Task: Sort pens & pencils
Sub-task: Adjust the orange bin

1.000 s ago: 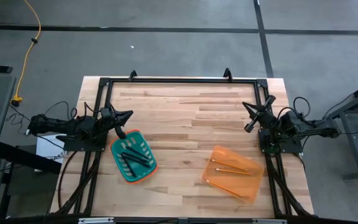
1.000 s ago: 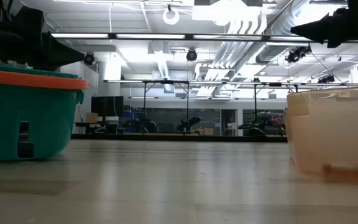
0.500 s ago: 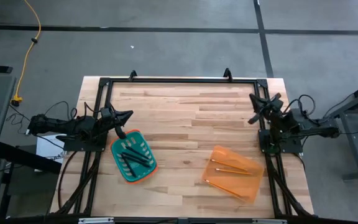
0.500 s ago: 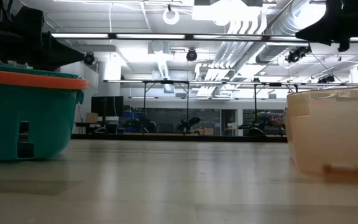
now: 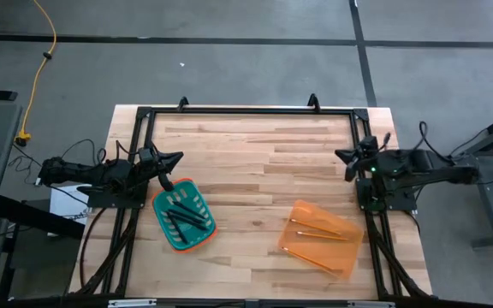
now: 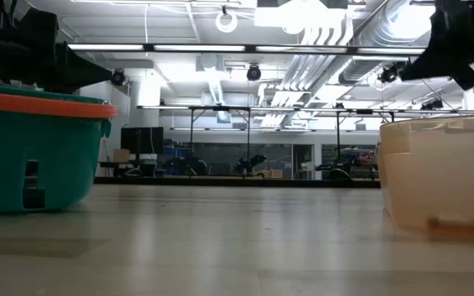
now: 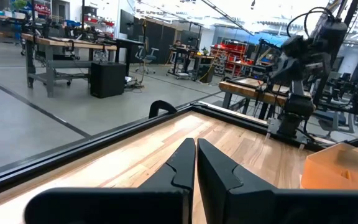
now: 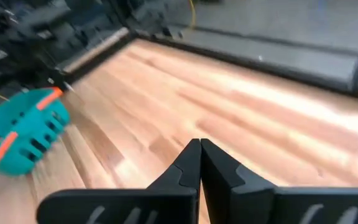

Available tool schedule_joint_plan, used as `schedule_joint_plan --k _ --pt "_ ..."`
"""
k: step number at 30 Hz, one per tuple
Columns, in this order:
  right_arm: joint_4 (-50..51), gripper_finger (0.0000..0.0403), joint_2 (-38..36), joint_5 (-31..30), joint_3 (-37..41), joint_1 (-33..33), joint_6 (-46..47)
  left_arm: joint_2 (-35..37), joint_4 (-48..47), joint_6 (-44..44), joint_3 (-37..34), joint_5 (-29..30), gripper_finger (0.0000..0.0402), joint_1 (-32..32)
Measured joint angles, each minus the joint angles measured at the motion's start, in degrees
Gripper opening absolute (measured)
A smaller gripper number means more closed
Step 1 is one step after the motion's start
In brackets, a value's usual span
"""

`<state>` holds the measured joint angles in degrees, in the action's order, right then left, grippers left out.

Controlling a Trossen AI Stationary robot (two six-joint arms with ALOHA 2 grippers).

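Observation:
The dark pens (image 5: 182,214) lie in a teal basket (image 5: 171,229) with an orange rim, at the table's left. The orange-tan pencils (image 5: 315,233) lie in a clear orange tray (image 5: 341,224) at the right. My left gripper (image 5: 178,158) is shut and empty, hovering just beyond the basket's far edge; its closed fingers show in the left wrist view (image 7: 196,149). My right gripper (image 5: 342,155) is shut and empty near the table's right edge, beyond the tray; its closed fingers show in the right wrist view (image 8: 199,149).
A black frame (image 5: 246,109) runs around the wooden table's far and side edges. The table's middle (image 5: 255,180) between basket and tray is bare wood. In the low view the basket (image 6: 31,148) stands left and the tray (image 6: 443,173) right.
My right gripper has dipped a little near the table's right edge and turned, so that it now points level across the table toward the left. My left arm, the basket and the tray have kept still.

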<state>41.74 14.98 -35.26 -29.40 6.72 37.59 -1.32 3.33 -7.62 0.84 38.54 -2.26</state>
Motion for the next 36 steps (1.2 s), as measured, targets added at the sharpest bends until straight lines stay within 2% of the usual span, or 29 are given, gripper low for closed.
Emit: schedule_joint_plan --k 7,15,21,29,36 --pt "3.3 0.0 1.9 1.0 -0.1 0.0 7.3 0.0 0.0 0.0 0.0 0.0 0.0006 0.0" --pt "5.4 0.0 1.9 4.1 -0.1 0.0 7.6 0.0 0.0 0.0 0.0 0.0 0.0005 0.0" --pt "9.6 0.0 4.4 12.7 -0.1 0.0 12.0 0.0 0.0 0.0 0.0 0.0 0.0005 0.0" --pt "13.3 0.0003 12.4 20.2 -0.1 0.0 12.5 0.0 0.0 0.0 0.0 0.0 0.0005 0.0" --pt "13.7 0.004 20.7 26.1 -0.1 -1.4 11.9 0.0 0.0 0.0 0.0 0.0 0.0006 0.0"
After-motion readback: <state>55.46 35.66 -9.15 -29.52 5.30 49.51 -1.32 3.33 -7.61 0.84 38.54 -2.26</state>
